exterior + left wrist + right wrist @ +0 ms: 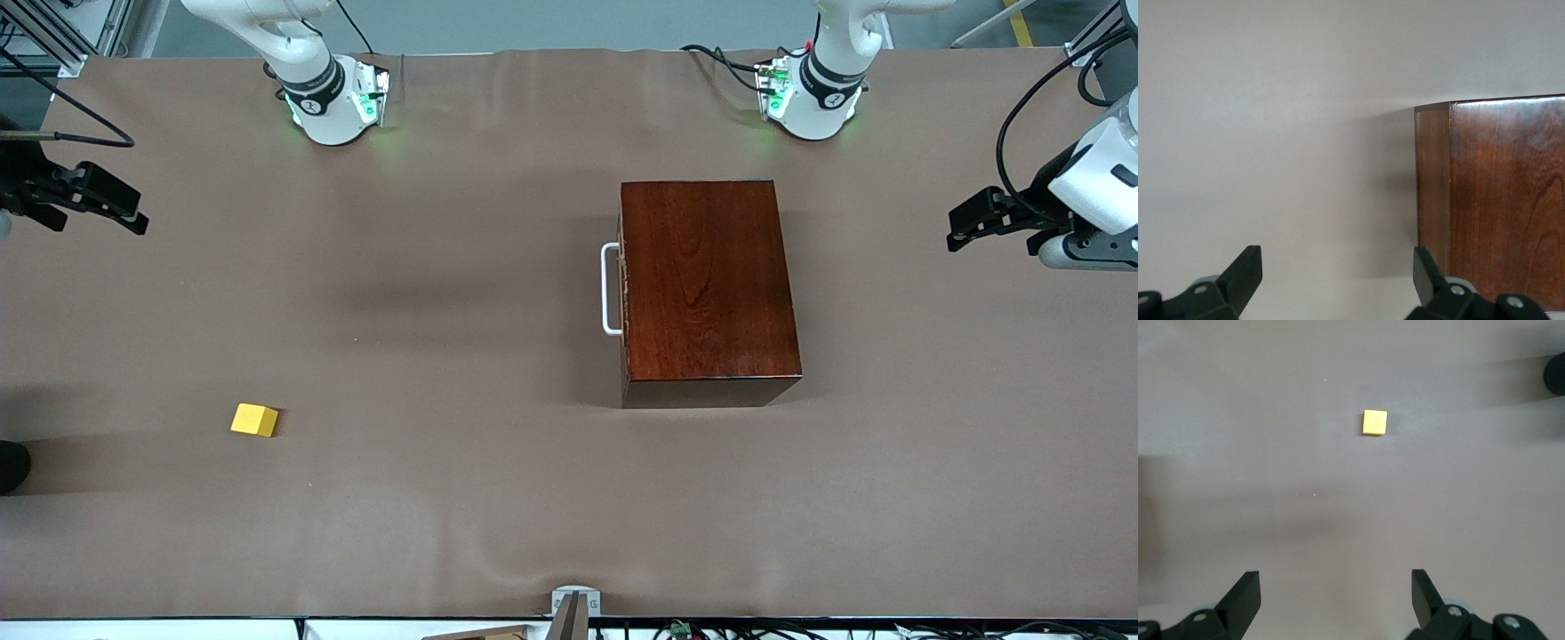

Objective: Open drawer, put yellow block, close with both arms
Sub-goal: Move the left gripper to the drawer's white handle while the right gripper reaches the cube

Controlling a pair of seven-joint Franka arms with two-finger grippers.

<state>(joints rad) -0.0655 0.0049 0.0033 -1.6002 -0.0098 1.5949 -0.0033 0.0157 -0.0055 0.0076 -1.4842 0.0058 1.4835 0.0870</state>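
Note:
The dark reddish-brown wooden box (pixel 707 284) stands mid-table toward the left arm's end. Its drawer is shut, with the white U-shaped handle (pixel 610 289) facing the right arm's end. The yellow block (pixel 254 420) lies on the table toward the right arm's end, nearer the front camera than the box; it also shows in the right wrist view (pixel 1374 423). My left gripper (pixel 965 228) is open and empty, up in the air at the left arm's end; its wrist view shows a corner of the box (pixel 1491 200). My right gripper (pixel 133 213) is open and empty, up over the table's right-arm end.
The brown table cover (pixel 462 293) is bare between block and box. The two green-lit arm bases (pixel 333 102) stand along the edge farthest from the front camera. A small metal mount (pixel 573 609) sits at the table's near edge.

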